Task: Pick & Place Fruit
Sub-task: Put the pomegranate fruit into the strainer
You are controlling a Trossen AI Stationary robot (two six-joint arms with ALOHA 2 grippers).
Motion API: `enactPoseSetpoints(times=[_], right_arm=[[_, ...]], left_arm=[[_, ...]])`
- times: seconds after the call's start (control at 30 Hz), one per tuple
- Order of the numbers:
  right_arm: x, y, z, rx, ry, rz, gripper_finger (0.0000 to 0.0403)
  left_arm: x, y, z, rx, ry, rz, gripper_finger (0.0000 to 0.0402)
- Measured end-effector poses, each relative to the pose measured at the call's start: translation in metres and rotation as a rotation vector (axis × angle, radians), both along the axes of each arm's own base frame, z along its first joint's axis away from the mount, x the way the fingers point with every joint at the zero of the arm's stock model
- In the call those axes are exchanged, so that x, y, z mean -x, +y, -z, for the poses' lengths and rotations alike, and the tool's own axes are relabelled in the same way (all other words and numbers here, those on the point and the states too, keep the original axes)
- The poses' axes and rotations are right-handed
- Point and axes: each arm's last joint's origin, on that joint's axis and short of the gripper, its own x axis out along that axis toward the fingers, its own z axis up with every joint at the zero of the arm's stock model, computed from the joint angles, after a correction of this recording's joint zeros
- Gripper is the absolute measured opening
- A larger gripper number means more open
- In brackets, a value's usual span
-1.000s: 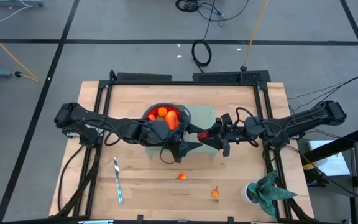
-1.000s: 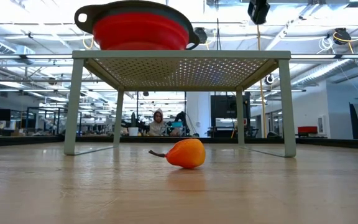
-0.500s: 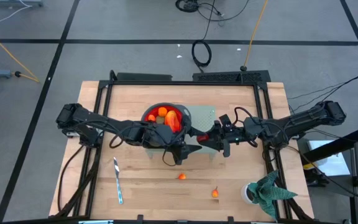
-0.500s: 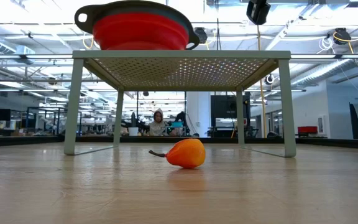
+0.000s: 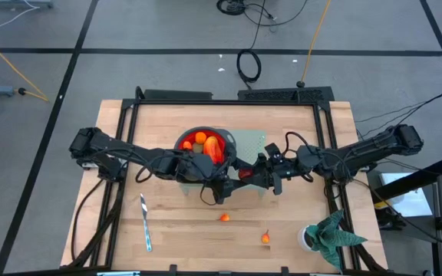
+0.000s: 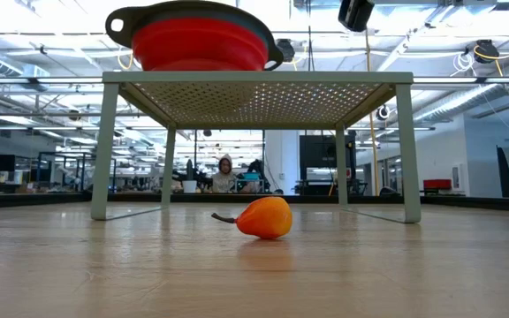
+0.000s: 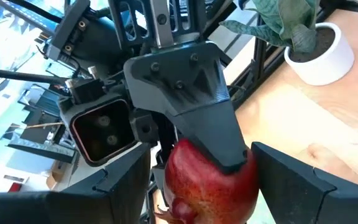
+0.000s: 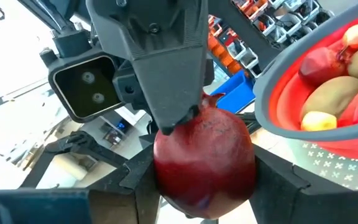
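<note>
A dark red round fruit (image 5: 244,173) is in the air just right of the red bowl (image 5: 202,146), between my two grippers. My right gripper (image 5: 252,175) comes from the right and is shut on it. My left gripper (image 5: 231,185) comes from the left and is open. Its two fingers (image 7: 120,186) stand on either side of the same fruit (image 7: 209,186), crosswise to the right gripper's fingers. The bowl sits on a pale green perforated stand (image 5: 253,143) and holds kiwis, orange pieces and red pieces. Two small orange fruits (image 5: 225,217) (image 5: 265,238) lie on the table. My right gripper pinches the dark red fruit's two opposite sides (image 8: 166,168) between its two fingers, coming level from the table's right. The fruit is lifted clear. My left gripper has one finger (image 8: 166,68) lying against the fruit's upper side (image 8: 194,118); whether both fingers press it I cannot tell.
A silver knife (image 5: 144,222) lies at the near left. A leafy plant in a white pot (image 5: 324,236) stands at the near right corner. In the low view an orange pear-shaped fruit (image 6: 268,217) lies on the table in front of the stand (image 6: 254,84).
My right gripper has gone toward the table's left with the dark red fruit, bringing it between my left gripper's fingers. The fruit stays lifted clear.
</note>
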Motion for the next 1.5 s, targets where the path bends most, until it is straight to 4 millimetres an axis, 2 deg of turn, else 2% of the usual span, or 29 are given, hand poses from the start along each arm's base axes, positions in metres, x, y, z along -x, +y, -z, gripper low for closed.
enactPoseSetpoints(times=[0.43,0.67,0.73,0.9,1.1,1.3,1.5], right_arm=[[0.000,-0.002,0.001,0.004,0.006,0.008,0.0185],[0.000,-0.002,0.001,0.003,0.008,0.009,0.0198],[0.000,-0.002,0.001,0.004,0.010,0.009,0.0199],[-0.001,-0.002,0.002,0.005,0.015,0.012,0.0201],[-0.001,-0.002,0.005,0.012,0.046,0.019,0.0218],[0.000,-0.002,0.005,0.013,0.050,0.006,0.0246],[0.000,-0.002,0.005,0.016,0.050,0.008,0.0262]], left_arm=[[0.000,-0.001,0.001,0.025,0.010,-0.007,0.0266],[0.001,-0.001,0.003,0.023,0.027,-0.002,0.0175],[0.001,-0.001,0.003,0.022,0.034,0.001,0.0161],[0.002,0.000,0.005,0.015,0.056,-0.018,0.0162],[0.008,-0.001,0.004,-0.034,0.076,-0.089,0.0187],[0.023,0.001,-0.004,-0.075,0.114,-0.160,0.0160],[0.044,0.004,-0.016,-0.097,0.118,-0.300,0.0177]])
